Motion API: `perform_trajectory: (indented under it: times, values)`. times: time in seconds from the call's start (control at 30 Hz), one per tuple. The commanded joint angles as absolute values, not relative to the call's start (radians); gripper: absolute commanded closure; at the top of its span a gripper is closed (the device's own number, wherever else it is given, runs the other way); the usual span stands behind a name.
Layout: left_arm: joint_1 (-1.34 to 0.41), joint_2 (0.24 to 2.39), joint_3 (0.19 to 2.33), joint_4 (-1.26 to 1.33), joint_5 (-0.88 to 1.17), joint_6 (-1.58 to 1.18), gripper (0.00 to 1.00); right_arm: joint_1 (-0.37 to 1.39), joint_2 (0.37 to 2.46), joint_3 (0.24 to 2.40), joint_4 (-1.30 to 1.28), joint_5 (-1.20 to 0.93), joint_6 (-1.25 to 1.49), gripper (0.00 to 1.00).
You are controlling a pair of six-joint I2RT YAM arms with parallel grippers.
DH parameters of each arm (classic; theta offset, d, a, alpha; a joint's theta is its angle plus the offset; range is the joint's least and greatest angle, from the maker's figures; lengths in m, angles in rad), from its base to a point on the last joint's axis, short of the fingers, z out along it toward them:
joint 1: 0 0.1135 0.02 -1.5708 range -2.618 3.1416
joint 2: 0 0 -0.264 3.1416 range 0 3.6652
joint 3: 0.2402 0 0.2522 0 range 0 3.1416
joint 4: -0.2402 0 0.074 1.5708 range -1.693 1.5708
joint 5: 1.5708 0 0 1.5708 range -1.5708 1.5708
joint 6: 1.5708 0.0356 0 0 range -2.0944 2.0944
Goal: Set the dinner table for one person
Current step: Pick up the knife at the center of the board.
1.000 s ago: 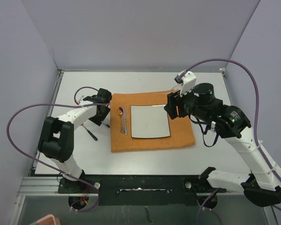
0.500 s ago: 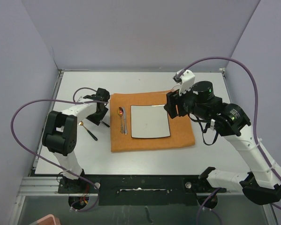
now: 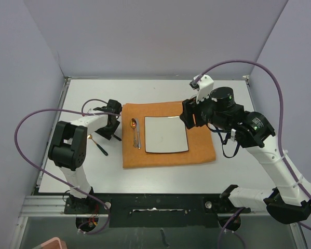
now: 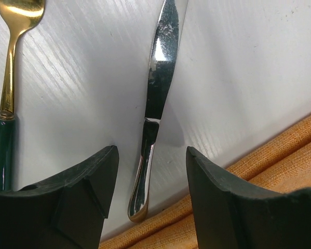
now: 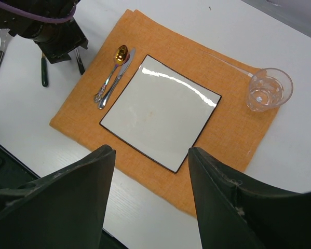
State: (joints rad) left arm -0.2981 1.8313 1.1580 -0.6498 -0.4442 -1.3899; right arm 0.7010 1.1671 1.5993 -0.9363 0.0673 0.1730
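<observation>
At the near edge both arm bases are bolted down. The white surface (image 3: 160,179) runs from there to the far wall and carries everything. Judgement: it is rigid, heavy and fixed, with nothing on it to grab. It looks matte but smooth, so flat cutlery sits flush and may slide; best pinch each piece across the handle's narrow width.

Left arm: elbow folded up at near left, forearm reaching right toward the left edge of the orange mat (image 3: 165,158), wrist pitched down low. Left gripper (image 4: 151,171) jaws are apart, one on each side of the handle of a silver knife (image 4: 158,78) that lies on bare surface. A gap shows on both sides, so it is not clamped. The knife's butt end is right at the mat edge; whether it touches, cannot tell. A gold utensil with green handle (image 4: 7,78) lies just beside it, outside the jaws.

Mid scene: a square white plate (image 3: 165,134) sits centred on the mat. Just left of it, on the mat, a gold-bowled spoon (image 5: 121,53) and a second knife (image 5: 128,59) lie side by side.

Right arm: it rises from near right, elbow over the right side, wrist held high above the mat's far right part and looking down. Right gripper (image 5: 150,155) jaws are apart and empty.

Far right: a clear glass (image 5: 269,89) stands upright on the mat's corner. Judgement: fragile.
</observation>
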Motion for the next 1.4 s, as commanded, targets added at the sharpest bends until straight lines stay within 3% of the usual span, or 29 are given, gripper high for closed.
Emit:
perform_trajectory:
  times: [0.0, 0.43, 0.53, 0.63, 0.97, 1.1, 1.37]
  values:
    - [-0.286, 1.851, 1.137, -0.597, -0.456, -1.416, 0.47, 0.698, 1.163, 1.647, -0.902, 0.06, 0.193, 0.41]
    - [-0.278, 1.904, 1.115, -0.566, -0.446, -1.434, 0.49, 0.698, 1.167, 1.684, -0.902, 0.074, 0.205, 0.41]
    - [-0.273, 1.924, 1.126, -0.573, -0.442, -1.432, 0.6, 0.698, 1.168, 1.679, -0.896, 0.069, 0.21, 0.41]
    - [-0.263, 1.952, 1.141, -0.595, -0.424, -1.431, 0.62, 0.698, 1.176, 1.683, -0.89, 0.063, 0.213, 0.41]
    - [-0.268, 2.03, 1.254, -0.78, -0.417, -1.429, 0.61, 0.698, 1.204, 1.722, -0.855, 0.052, 0.204, 0.41]
    - [-0.274, 2.063, 1.334, -0.89, -0.42, -1.351, 0.7, 0.698, 1.202, 1.718, -0.83, 0.051, 0.203, 0.41]
    - [-0.27, 2.119, 1.468, -1.064, -0.466, -1.166, 0.66, 0.698, 1.193, 1.703, -0.761, 0.057, 0.189, 0.41]
